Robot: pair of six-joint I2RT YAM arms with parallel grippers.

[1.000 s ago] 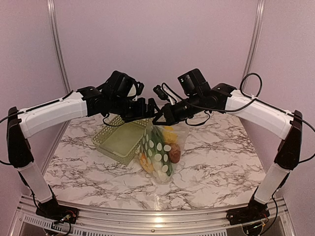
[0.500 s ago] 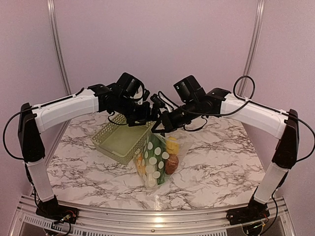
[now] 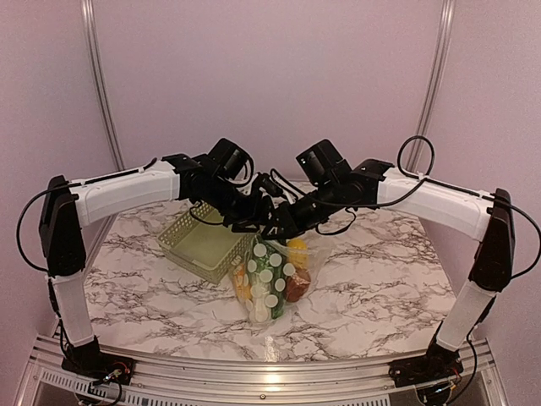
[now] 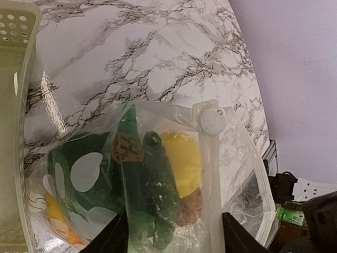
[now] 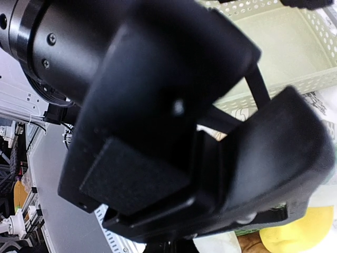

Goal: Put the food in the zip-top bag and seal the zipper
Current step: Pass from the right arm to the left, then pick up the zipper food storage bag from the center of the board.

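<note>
One basket [image 3: 199,246], far left. One left gripper [image 4: 174,235], fingers wide apart, top of bag [image 3: 272,286] between them. One bag at centre, bottom resting on the table [image 3: 385,275]; food [image 4: 157,196] inside — we count two green, one yellow, one orange, one brown. One right gripper [image 3: 286,227] — grip hidden, we cannot tell.

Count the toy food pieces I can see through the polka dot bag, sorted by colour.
Dark green toy vegetables: 2
Yellow oval toy fruit: 1
Orange toy piece: 1
Brown round toy piece: 1
Total: 5 showing inside the clear polka-dot plastic bag; others may be hidden.
</note>
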